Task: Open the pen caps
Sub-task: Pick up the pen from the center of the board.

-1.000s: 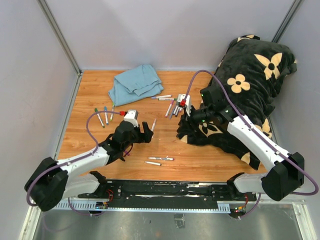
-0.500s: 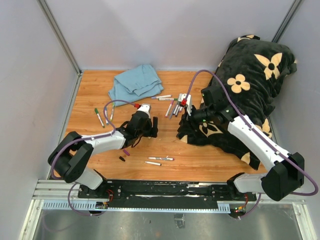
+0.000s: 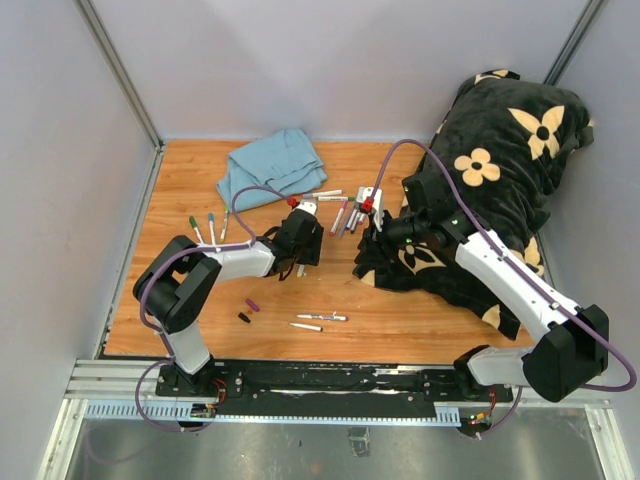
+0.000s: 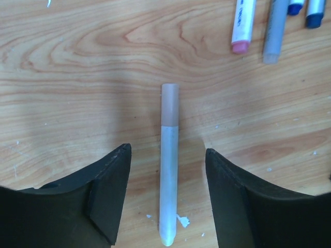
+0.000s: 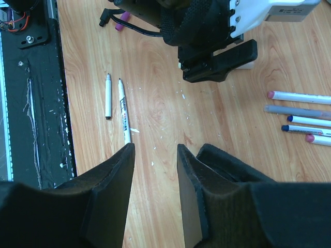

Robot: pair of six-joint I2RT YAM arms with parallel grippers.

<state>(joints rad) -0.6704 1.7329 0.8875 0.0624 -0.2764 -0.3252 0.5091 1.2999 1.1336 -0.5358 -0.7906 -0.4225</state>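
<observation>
since a second ago your left arm [image 3: 225, 262] has swung away from its base and out toward the middle of the worktop [image 3: 400, 312], and the claw has narrowed a little. a purple cap [image 3: 252, 303] and a dark cap [image 3: 244, 317] now show loose on the wood near the front, where the arm lay over them before. your right arm [image 3: 500, 265] has not moved.

your left claw [image 4: 166, 150] stands open, astride a pale marker barrel [image 4: 168, 191] lying flat on the wood, with a gap on each side and neither finger touching it. the pale pink cap [image 4: 170, 105] sits on the barrel's far end, just beyond the fingertips. your right claw [image 5: 155, 147] hovers above the worktop, its fingers a narrow gap apart with nothing between them.
</observation>
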